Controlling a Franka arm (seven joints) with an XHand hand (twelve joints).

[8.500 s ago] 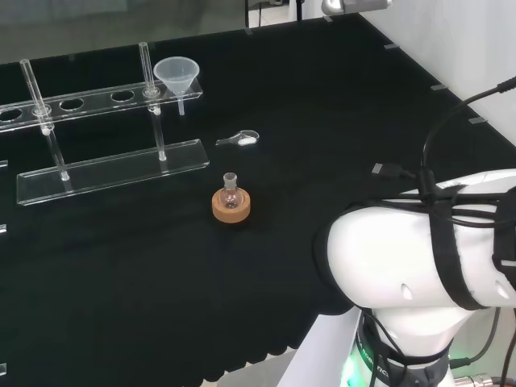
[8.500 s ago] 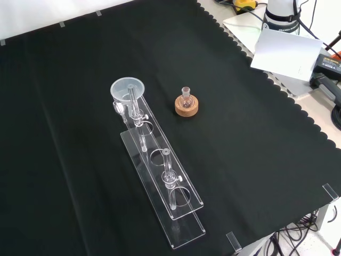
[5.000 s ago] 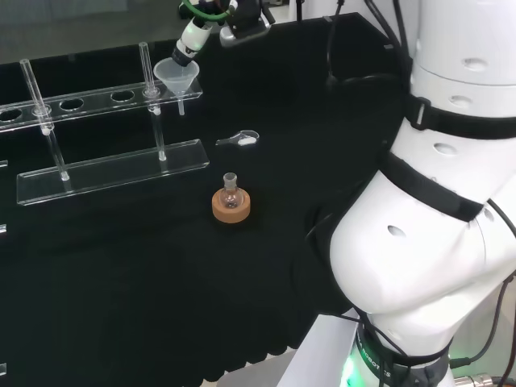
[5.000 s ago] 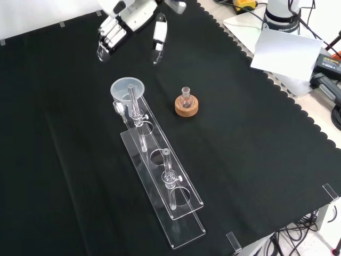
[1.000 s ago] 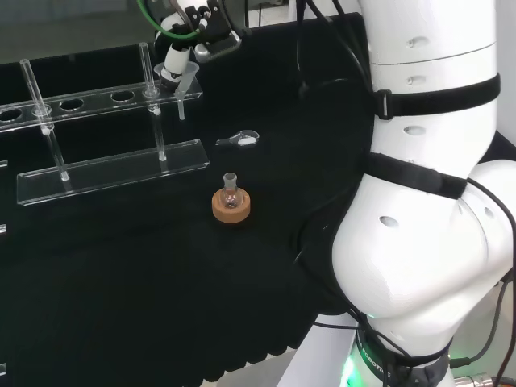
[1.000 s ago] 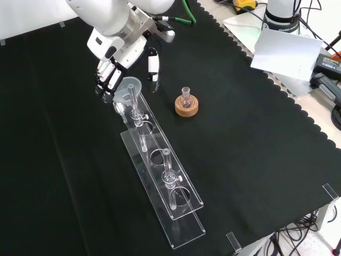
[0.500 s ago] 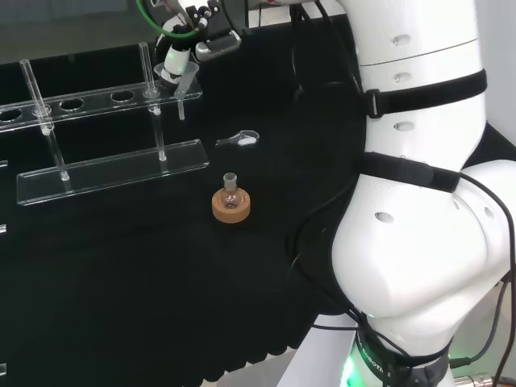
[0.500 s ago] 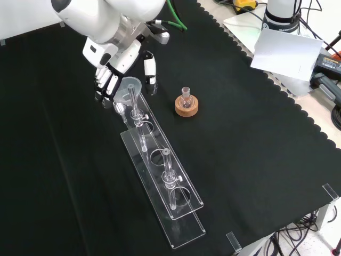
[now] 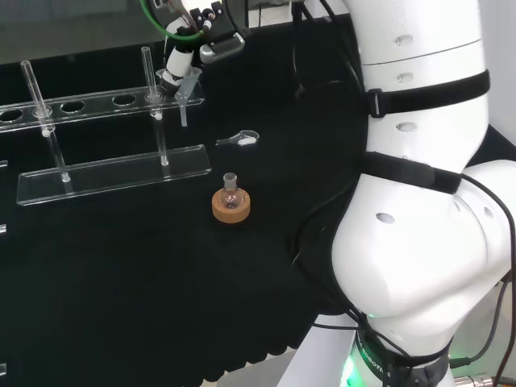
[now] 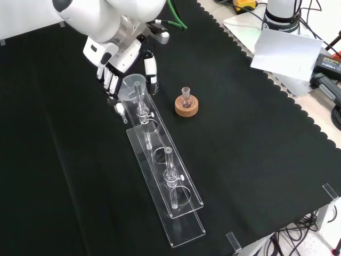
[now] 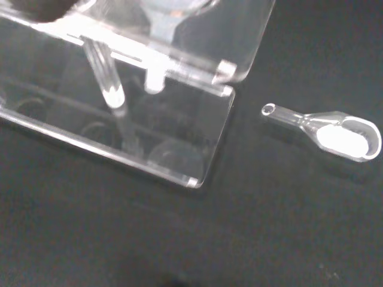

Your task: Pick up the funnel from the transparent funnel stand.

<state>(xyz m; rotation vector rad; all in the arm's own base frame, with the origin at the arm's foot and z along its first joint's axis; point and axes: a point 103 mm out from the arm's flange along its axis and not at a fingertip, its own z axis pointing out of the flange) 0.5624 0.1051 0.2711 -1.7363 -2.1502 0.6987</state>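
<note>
Black cloth covers the whole bench, and on it stands the transparent funnel stand [image 10: 162, 178], a long clear rack with a row of holes in its upper shelf. In the front view it runs from the near right toward the far left; the funnel [image 10: 132, 85] sits in the hole at its far end, right under the hand [image 10: 118, 63]. In the head view the funnel [image 9: 186, 85] hangs at the right end of the rack [image 9: 113, 173], tilted, its stem pointing down past the shelf edge.

The hand [image 9: 179, 61] has its fingers curled round the funnel's bowl, with fingers on the left of the rim and the thumb on the right in the front view. The funnel looks held but not yet clear of its hole.

From the wrist view the stem [image 11: 157, 66] passes through the shelf, so the lift should go straight up along the stem until its tip clears the hole. Any sideways pull while the stem is inside would likely drag the light rack along the cloth or tip it. Keeping the funnel upright as it rises should stop the stem catching on the shelf.

Just right of the rack in the head view lies a small clear scoop [image 9: 240, 139] with white powder, and nearer sits a little flask on a cork ring [image 9: 230, 203]; both are clear of the lift.
</note>
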